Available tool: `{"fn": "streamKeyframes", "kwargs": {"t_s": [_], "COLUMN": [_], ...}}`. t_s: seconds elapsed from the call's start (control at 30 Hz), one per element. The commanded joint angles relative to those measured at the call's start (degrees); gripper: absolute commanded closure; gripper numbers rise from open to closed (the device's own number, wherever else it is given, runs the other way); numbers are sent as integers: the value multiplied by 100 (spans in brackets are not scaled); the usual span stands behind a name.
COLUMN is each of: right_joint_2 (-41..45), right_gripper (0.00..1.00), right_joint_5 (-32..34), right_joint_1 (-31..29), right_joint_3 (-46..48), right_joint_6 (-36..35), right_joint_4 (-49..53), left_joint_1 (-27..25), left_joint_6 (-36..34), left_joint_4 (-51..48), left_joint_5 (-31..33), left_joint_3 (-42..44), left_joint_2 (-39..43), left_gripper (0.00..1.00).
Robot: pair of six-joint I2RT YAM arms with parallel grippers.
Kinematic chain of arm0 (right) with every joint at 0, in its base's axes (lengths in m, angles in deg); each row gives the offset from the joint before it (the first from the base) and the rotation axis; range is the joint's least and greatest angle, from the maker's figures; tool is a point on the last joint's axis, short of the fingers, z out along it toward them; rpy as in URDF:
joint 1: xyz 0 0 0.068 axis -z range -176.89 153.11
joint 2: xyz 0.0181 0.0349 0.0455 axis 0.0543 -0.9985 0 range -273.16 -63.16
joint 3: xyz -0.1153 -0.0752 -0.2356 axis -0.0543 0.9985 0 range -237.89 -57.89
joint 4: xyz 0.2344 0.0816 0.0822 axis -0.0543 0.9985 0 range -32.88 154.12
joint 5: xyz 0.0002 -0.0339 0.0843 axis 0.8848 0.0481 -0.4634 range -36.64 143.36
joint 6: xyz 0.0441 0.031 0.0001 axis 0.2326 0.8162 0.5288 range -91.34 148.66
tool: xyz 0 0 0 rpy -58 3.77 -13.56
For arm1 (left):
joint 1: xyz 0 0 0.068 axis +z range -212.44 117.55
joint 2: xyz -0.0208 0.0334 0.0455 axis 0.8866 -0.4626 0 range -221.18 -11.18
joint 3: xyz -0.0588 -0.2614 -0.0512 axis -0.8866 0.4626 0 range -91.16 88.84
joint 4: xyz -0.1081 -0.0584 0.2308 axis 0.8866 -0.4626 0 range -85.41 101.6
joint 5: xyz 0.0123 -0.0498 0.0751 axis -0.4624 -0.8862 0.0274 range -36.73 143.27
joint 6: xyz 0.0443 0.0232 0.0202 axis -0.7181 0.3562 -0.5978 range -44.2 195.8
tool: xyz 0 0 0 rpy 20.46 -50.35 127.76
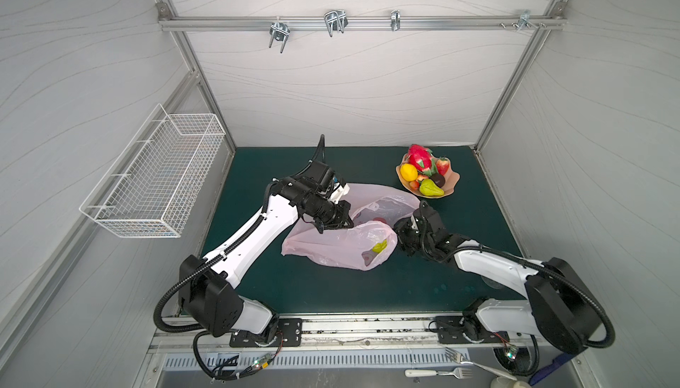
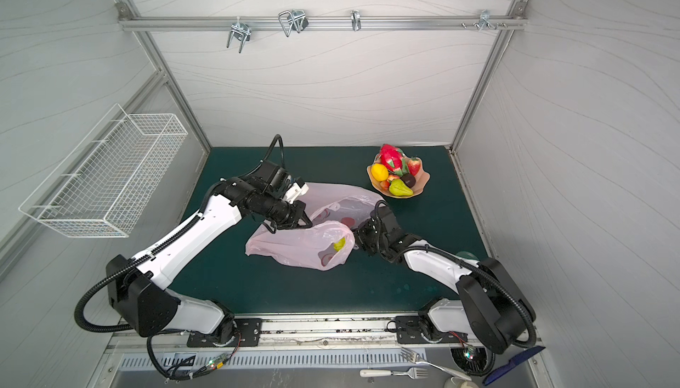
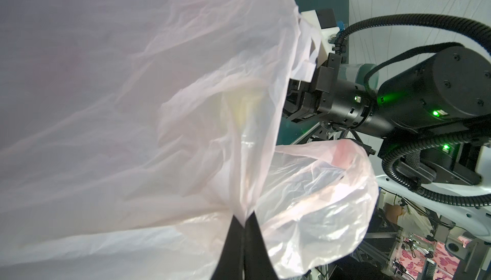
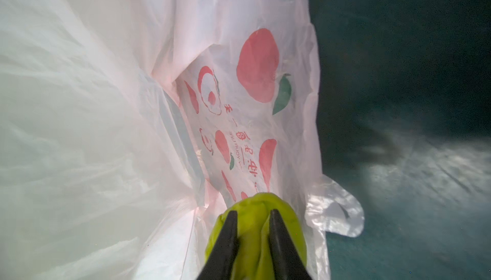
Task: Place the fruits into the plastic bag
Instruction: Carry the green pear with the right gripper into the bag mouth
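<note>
Two tools, both clamped: my left tool (image 3: 243,219) pinches the plastic bag (image 1: 331,248) rim at mid-counter (image 1: 331,294); my right tool (image 4: 253,216) grips a green pear (image 4: 289,228) inside the bag's mouth. Remaining fruits (image 1: 423,172) sit on the plate (image 1: 455,178) at one o'clock from the bag.

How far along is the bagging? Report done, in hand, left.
Done: no fruit visibly released in the plastic bag yet. In hand: the left gripper pinches the bag's edge; the right gripper holds a pear inside it. Left: dragon fruit, lemon, strawberry, dark fruit and second pear sit on the plate.
</note>
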Motion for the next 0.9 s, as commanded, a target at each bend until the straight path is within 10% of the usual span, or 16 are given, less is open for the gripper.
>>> {"fn": "streamKeyframes", "kwargs": {"t_s": [0.0, 0.87], "right_joint_2": [-237, -2609], "right_gripper": [100, 93], "right_joint_5": [114, -361], "right_joint_1": [-187, -1385], "right_joint_3": [-198, -1717], "right_joint_6": [356, 960], "right_joint_4": [-455, -1185], "left_joint_1": [-52, -132], "left_joint_6": [36, 97], "left_joint_4": [255, 379], "left_joint_5": [-114, -122], "left_joint_3": [-26, 8], "left_joint_2": [-44, -67], "left_gripper": [100, 100]}}
